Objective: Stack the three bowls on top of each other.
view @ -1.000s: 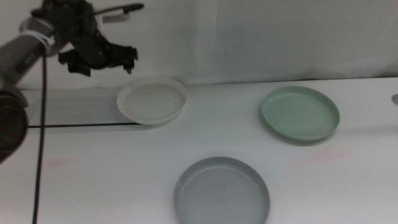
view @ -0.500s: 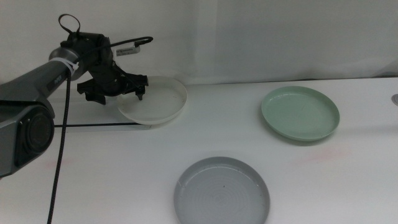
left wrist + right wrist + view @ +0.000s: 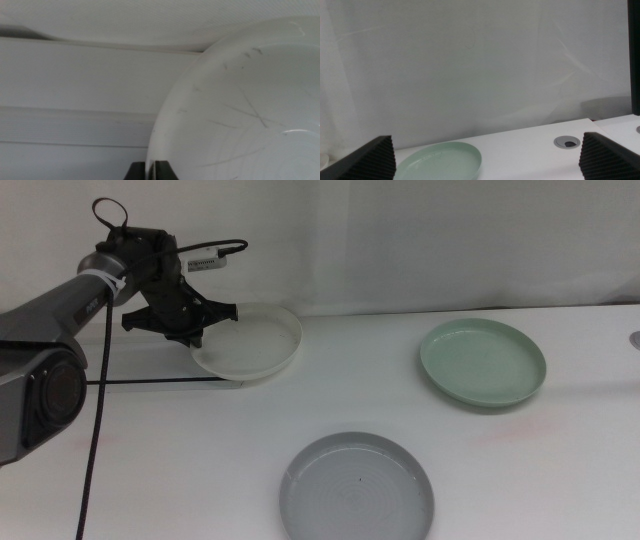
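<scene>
Tabletop (image 3: 200,470), white and matte, carries all three bowls, each well apart from the others; none stacked yet.

Left arm has come in from the left side. One second ago its gripper hung clear above and to the left of the white bowl; half a second ago it was descending at the rim; now it sits on the rim's left edge. Judgement: the approach is done and the first pickup is in hand.

Shallow round white bowl (image 3: 247,340) sits at the back left, partly over a flat white rectangular panel with a dark slot (image 3: 120,365). Shallow round pale mint green bowl (image 3: 483,362) sits at the back right. Shallow round light grey bowl (image 3: 357,487) sits front centre, unmoved across the second.

Left gripper (image 3: 196,330): in the left wrist view the fingers (image 3: 135,171) stand nearly closed, with the white bowl's thin rim in the narrow gap between them; they appear to pinch it, bowl not visibly lifted.

Right gripper (image 3: 487,157): waiting off to the right, fingers spread wide, holding nothing, mint bowl visible beyond them.
</scene>
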Motion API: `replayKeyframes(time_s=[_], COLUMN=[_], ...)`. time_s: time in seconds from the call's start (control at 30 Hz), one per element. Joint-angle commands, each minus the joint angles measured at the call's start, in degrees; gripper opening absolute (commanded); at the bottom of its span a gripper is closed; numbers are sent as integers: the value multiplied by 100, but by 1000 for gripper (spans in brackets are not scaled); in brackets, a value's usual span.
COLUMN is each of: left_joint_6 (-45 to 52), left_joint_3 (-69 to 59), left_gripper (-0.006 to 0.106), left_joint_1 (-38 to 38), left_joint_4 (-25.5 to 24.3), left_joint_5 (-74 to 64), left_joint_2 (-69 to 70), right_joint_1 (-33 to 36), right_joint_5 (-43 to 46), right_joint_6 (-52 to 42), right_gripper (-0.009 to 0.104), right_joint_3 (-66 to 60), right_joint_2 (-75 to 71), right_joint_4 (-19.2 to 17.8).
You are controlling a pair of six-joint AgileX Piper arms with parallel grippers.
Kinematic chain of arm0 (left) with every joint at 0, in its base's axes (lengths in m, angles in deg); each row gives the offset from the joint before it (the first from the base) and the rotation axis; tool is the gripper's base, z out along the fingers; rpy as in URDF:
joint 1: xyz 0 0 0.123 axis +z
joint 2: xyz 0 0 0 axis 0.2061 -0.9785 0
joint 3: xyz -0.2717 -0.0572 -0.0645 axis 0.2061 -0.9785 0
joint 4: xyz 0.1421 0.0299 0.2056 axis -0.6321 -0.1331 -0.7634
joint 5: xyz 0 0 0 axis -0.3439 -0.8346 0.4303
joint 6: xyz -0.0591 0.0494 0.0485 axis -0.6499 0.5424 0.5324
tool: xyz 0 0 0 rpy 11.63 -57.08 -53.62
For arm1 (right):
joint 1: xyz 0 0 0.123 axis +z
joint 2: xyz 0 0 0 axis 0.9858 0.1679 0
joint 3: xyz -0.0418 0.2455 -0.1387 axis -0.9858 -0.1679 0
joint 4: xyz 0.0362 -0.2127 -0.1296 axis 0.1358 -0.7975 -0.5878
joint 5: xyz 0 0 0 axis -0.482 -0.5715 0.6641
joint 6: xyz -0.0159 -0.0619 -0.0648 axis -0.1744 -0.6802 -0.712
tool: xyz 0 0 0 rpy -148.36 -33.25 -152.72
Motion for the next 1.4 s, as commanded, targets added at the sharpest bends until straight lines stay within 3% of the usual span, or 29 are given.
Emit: replayKeyframes(time_s=[0.0, 0.43, 0.83, 1.1, 1.37], left_joint_6=[94, 399, 1113, 1121, 667], left_joint_3=[-64, -64, -390, -2782, -5130], left_gripper=[-3, -3, -3, -3, -3], left_joint_1=[-12, -12, -12, -524, -1599], left_joint_4=[-38, -13, 607, 596, 596], left_joint_5=[-275, -493, -1049, -120, 1033], left_joint_2=[-115, 579, 2213, 4064, 5092], right_joint_1=[-22, -22, -22, -22, -22], right_joint_5=[37, 37, 37, 37, 25], right_joint_6=[-33, -33, -33, -33, -33], right_gripper=[103, 103, 103, 103, 103], right_joint_3=[-231, -231, -231, -231, -231], right_joint_2=[-24, -24, -24, -24, -24], right_joint_4=[1, 1, 23, 23, 23])
